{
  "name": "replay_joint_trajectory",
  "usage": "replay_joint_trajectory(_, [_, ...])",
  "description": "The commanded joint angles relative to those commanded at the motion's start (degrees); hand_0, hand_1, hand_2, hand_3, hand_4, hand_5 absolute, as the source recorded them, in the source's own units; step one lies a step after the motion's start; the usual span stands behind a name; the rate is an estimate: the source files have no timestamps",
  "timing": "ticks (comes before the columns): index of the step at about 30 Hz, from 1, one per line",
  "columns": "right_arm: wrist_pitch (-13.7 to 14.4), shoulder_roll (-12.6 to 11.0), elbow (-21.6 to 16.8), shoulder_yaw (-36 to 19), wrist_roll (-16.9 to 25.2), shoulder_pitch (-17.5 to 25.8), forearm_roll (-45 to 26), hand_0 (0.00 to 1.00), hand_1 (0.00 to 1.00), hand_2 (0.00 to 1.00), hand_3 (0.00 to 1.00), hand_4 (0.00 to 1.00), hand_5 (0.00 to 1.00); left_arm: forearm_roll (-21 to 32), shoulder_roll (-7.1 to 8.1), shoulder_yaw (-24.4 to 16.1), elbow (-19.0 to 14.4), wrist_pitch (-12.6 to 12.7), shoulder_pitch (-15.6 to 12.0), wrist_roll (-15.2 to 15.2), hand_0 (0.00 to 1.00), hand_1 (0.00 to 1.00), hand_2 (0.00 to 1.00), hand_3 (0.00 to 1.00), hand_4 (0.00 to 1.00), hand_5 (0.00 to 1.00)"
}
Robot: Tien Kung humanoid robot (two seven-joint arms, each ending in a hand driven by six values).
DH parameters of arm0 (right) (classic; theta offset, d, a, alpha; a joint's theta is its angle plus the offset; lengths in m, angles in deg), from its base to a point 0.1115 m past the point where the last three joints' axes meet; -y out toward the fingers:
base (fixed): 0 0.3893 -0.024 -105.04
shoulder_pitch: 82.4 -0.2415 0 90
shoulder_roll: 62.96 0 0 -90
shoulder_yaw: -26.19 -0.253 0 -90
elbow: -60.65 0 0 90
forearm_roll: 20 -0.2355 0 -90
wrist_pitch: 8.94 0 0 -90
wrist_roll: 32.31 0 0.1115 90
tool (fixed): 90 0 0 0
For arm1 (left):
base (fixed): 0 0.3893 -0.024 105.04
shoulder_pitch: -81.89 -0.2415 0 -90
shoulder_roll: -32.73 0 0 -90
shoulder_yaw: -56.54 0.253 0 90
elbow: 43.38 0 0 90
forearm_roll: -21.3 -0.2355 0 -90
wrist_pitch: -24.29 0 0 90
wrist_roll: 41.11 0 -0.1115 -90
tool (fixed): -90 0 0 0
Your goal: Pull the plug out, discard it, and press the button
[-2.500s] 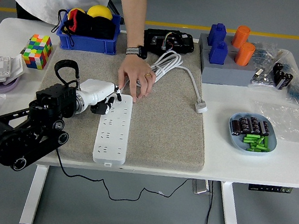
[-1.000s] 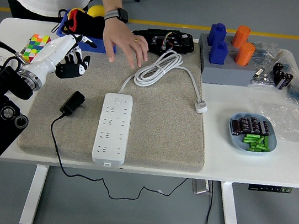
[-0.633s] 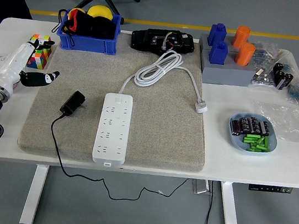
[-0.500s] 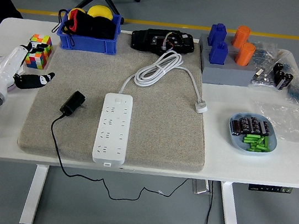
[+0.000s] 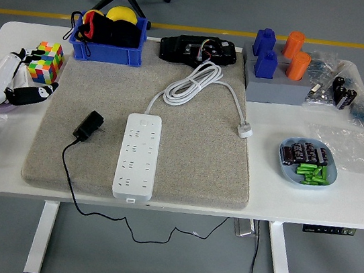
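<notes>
A white power strip (image 5: 138, 157) lies lengthwise on the grey mat (image 5: 192, 158), its sockets bare and its white cable (image 5: 193, 84) coiled behind it. A black plug (image 5: 88, 126) rests on the mat to the strip's left, its thin black cord trailing over the table's front edge. My left hand (image 5: 23, 87), white with black fingers, hovers at the table's far left, well away from the plug, fingers relaxed and holding nothing. My right hand is out of view.
A colour cube (image 5: 46, 62) stands beside my left hand. A blue bin (image 5: 108, 36) with dark and yellow items sits at the back, a black device (image 5: 197, 49) next to it. Blue and orange blocks on a grey base (image 5: 276, 68) and a blue dish (image 5: 306, 163) lie right.
The plug went from the strip to the mat. My left arm has swung back to the far left edge. The person who steadied the strip has left the view.
</notes>
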Motion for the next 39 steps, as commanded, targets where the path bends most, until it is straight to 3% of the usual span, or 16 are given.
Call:
replay_joint_trajectory(25, [-0.05,-0.60,0.00,1.22,0.10,-0.69,-0.39,0.703,0.676,0.660,0.617,0.716,0.493,0.29,0.87,0.39,-0.75,-0.97,-0.10,0.48,0.839,0.801,0.787,0.845,0.739,0.105])
replay_joint_trajectory(39, [-0.05,-0.39,0.00,0.73,0.02,-0.51,-0.02,0.703,0.676,0.660,0.617,0.714,0.492,0.49,0.63,0.56,-0.94,-1.33,-0.37,0.56,0.829,0.786,0.779,0.845,0.729,0.086])
